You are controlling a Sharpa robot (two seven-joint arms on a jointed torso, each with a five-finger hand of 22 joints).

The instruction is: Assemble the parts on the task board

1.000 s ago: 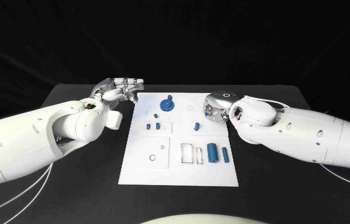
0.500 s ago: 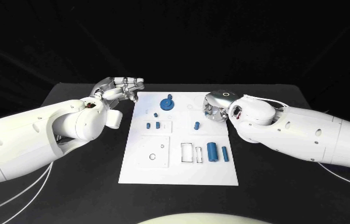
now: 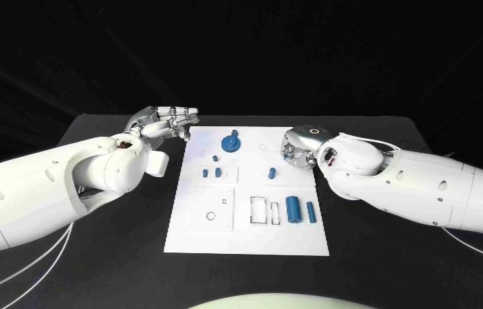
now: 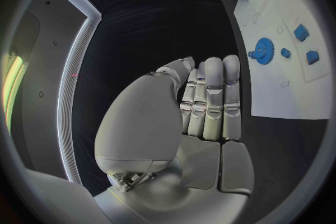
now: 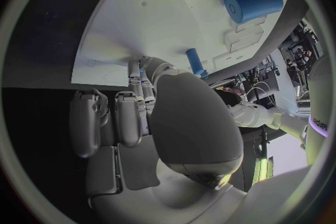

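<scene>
The white task board (image 3: 248,196) is seen lying in the middle of the black table (image 3: 373,239). Near its far edge a blue gear (image 3: 230,144) is set on it; 3 small blue pegs (image 3: 211,173) are found further in on the left side, and a short blue pin (image 3: 271,174) is seen near the centre. Toward the near right, a thick blue cylinder (image 3: 293,209) is laid just beside a thin blue rod (image 3: 311,213).

The left hand (image 3: 167,123) is held over the table just beside the board's far left corner, its fingers curled in with nothing in them. The right hand (image 3: 298,148) is placed at the board's far right edge; nothing is seen in it, and its fingers are together.
</scene>
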